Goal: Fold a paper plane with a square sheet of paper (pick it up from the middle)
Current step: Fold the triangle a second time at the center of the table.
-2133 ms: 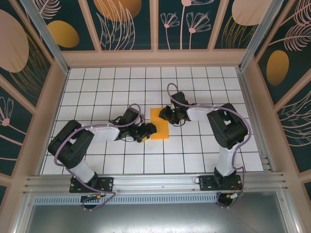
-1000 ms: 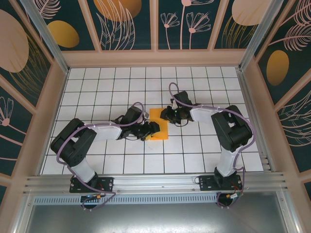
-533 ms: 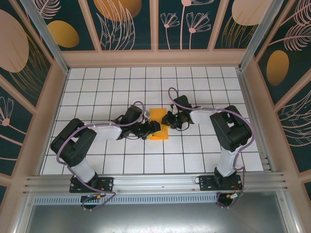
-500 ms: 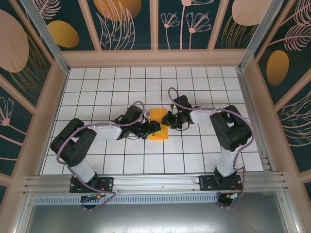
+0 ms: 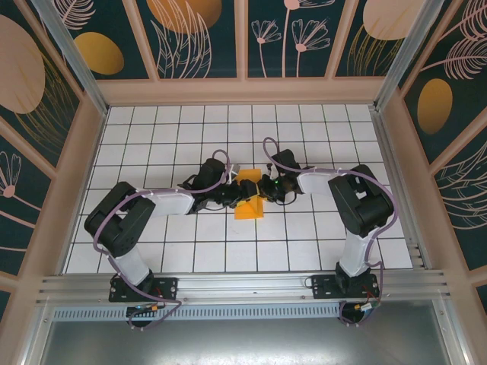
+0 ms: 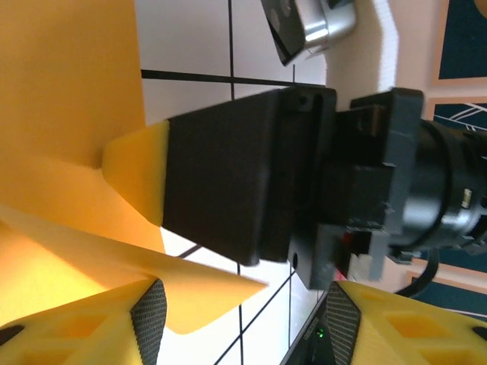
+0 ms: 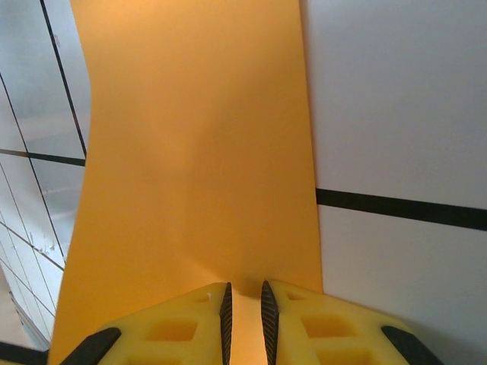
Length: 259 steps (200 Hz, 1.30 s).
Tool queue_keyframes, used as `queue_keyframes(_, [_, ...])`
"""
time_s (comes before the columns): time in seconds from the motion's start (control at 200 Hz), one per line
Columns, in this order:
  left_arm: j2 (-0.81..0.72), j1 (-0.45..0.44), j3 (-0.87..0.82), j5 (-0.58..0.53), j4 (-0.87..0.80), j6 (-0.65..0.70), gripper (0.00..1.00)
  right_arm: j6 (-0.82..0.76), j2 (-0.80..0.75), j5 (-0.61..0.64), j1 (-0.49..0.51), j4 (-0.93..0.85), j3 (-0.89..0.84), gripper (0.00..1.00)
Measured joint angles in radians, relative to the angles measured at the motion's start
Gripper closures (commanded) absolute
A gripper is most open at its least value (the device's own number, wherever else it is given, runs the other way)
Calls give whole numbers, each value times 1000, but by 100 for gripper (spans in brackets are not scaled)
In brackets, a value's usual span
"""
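Top external shows the white gridded bench (image 5: 152,137) with both arms reaching inward and meeting near its middle. The left arm (image 5: 152,204) comes in from the left and the right arm (image 5: 358,201) from the right. The bright orange paper (image 5: 249,208) lies between and under the two claws. Most of its visible part spreads from them toward the arm bases, and a band shows on their far side. The left claw (image 5: 234,192) and right claw (image 5: 264,188) sit nearly tip to tip over it.

In the right wrist view the paper runs straight ahead of the right claw as a long strip on the bench, with bare white tile just to the claw's right. This claw is pinched narrow on the paper's near edge, and orange shows in the thin slit between its pads (image 7: 225,304).

In the left wrist view the left claw stands wide, its yellow fingers (image 6: 84,327) well apart. A pointed flap of paper, raised off the bench, reaches into the gap from the left finger's side. I cannot tell whether it touches that finger. Just ahead, the right claw's black body faces this one, its yellow tip on the paper.
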Motion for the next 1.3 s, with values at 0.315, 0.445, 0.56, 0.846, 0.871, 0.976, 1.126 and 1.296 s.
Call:
queue_keyframes(0.315, [39, 0, 5, -25, 37, -27, 56, 15, -130, 13, -33, -20, -51, 74])
queue_keyframes(0.445, [39, 0, -6, -41, 55, -41, 63, 27, -238, 24, -76, -11, -93, 72])
queue_keyframes(0.56, [39, 0, -23, -55, 64, -51, 67, 23, -298, 22, -100, 1, -134, 68])
queue_keyframes(0.846, [41, 0, -42, -76, 83, -60, 74, -8, -306, -63, -63, 54, -187, 61])
queue_keyframes(0.871, [42, 0, -43, -76, 84, -60, 75, -11, -306, -70, -56, 61, -187, 61])
queue_keyframes(0.976, [45, 0, -47, -79, 90, -60, 77, -27, -305, -91, -29, 84, -187, 63])
queue_keyframes(1.126, [49, 0, -56, -78, 98, -60, 78, -37, -282, -100, -12, 91, -187, 65])
queue_keyframes(1.296, [49, 0, -66, -78, 108, -60, 79, -37, -255, -98, -12, 90, -187, 67])
